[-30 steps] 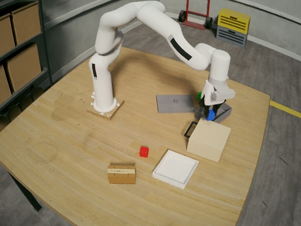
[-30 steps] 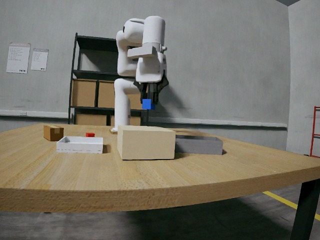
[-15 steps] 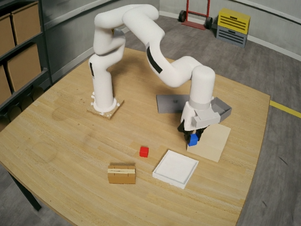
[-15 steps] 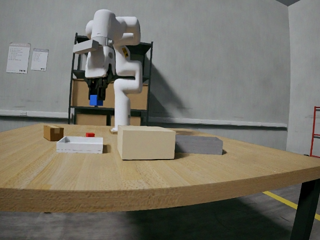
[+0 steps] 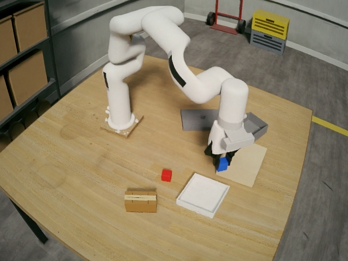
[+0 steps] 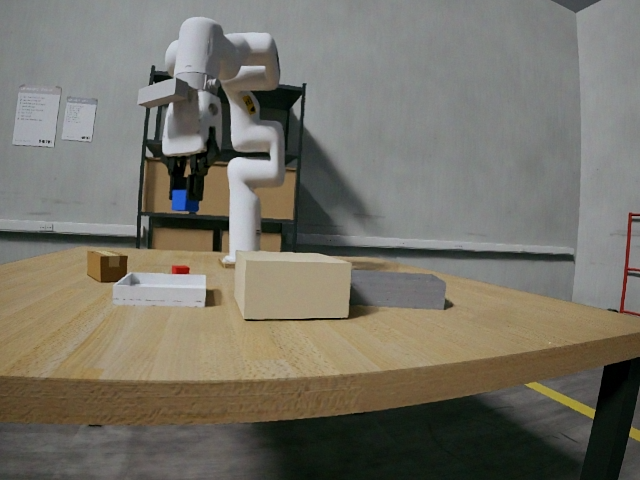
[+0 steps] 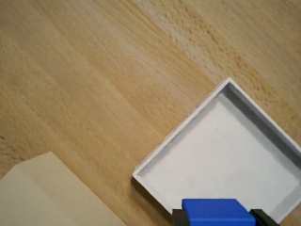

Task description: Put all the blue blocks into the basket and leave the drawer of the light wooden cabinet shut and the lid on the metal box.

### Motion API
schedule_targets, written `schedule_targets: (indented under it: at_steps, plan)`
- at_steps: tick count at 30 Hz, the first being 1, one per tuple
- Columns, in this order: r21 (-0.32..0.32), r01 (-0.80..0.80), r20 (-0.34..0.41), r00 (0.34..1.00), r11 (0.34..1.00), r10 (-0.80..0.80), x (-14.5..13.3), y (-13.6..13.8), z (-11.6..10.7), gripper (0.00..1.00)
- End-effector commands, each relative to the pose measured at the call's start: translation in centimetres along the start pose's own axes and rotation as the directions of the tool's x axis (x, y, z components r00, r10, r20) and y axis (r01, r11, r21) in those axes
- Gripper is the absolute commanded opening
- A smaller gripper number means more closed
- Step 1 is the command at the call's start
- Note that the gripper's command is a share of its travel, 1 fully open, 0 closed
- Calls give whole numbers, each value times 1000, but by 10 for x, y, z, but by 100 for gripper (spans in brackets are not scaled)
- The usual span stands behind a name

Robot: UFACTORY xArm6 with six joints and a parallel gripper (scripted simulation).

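The gripper (image 5: 224, 162) (image 6: 186, 196) (image 7: 218, 220) grips the blue block (image 5: 222, 164) (image 6: 184, 200) (image 7: 216, 213) by opposite sides, the right hold; it looks light, stiff and unlikely to slip.

A second ago the gripper (image 5: 223, 162) (image 6: 185, 195) (image 7: 221, 217) had the blue block (image 5: 222, 165) (image 6: 180, 201) (image 7: 216, 213) up over the metal box (image 5: 261, 131) (image 6: 403, 291); now both have swung across to my right, above the near-basket side of the cabinet (image 5: 247, 165) (image 6: 294, 289) (image 7: 52, 198). Most of that travel came in the first half second, with just a small shift towards the basket (image 5: 193, 209) (image 6: 159, 297) (image 7: 182, 126) since. From above, the arm (image 5: 174, 33) (image 6: 199, 46) has come to hide the green thing that peeked out by the box, and the cabinet's black handle has gone from sight too.
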State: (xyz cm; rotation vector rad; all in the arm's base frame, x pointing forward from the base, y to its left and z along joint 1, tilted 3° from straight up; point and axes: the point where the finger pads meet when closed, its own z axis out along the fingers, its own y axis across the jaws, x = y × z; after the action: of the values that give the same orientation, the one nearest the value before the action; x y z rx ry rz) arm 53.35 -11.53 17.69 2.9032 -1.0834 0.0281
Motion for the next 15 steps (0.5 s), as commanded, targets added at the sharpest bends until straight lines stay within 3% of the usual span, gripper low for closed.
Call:
schedule_targets:
  at_steps: [1, 15]
  plan:
    - [3, -1, -5, 1000, 1000, 1, 1, 0, -2, 0]
    - [2, -1, -4, 1000, 1000, 1, 1, 0, 3, 0]
